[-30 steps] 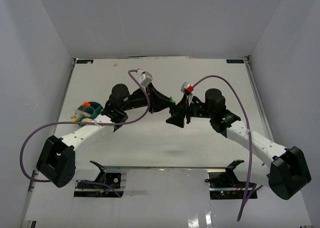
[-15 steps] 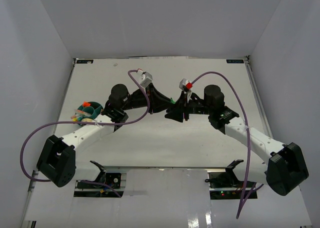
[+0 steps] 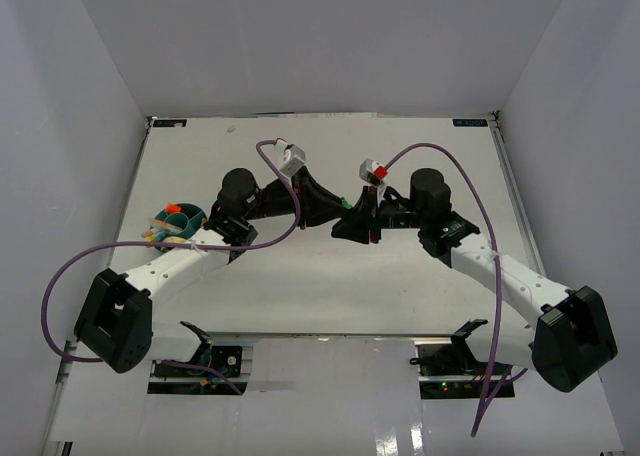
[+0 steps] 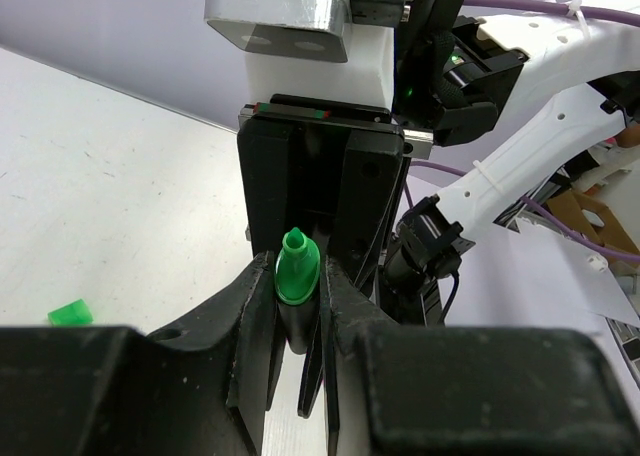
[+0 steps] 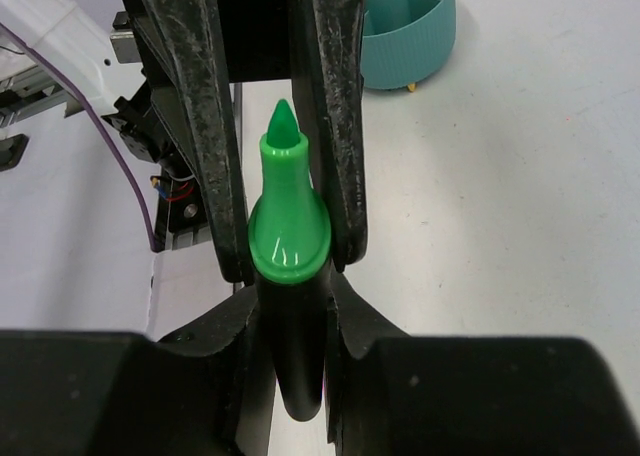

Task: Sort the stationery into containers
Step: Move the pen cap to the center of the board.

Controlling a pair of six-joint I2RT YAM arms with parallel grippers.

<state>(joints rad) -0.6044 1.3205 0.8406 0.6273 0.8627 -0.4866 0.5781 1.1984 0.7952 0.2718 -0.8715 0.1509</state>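
- The green-capped marker (image 5: 289, 238) hangs in the air over the middle of the table (image 3: 400, 136). It sits right where the two grippers meet tip to tip.
- The left gripper (image 4: 296, 306) is closed on it. Its fingers (image 4: 255, 311) press both sides of the green cap, just above the black barrel.
- The right gripper (image 5: 292, 326) also looks clamped. In its own wrist view, its fingers hug the black barrel below the cap's flange, and the left arm's fingers flank the cap above them.
- The cap end points up in both wrist views. I judge the marker's long axis to be near upright, crossing the line along which the two grippers face each other.
- This looks like a handover with both grips on, so one must let go before the marker can travel.
- The teal tub (image 3: 180, 219) stands on the left side of the table, beside the left arm's forearm and well apart from the marker. Other stationery shows inside it.
- The left arm is clearly the nearer one. The likely move is for the right jaws to release and grip the marker again, then for the left gripper to let go.
- The upright axis suits a drop into a divider slot.
- A small green square (image 4: 70, 312) lies loose on the table, not yet sorted.
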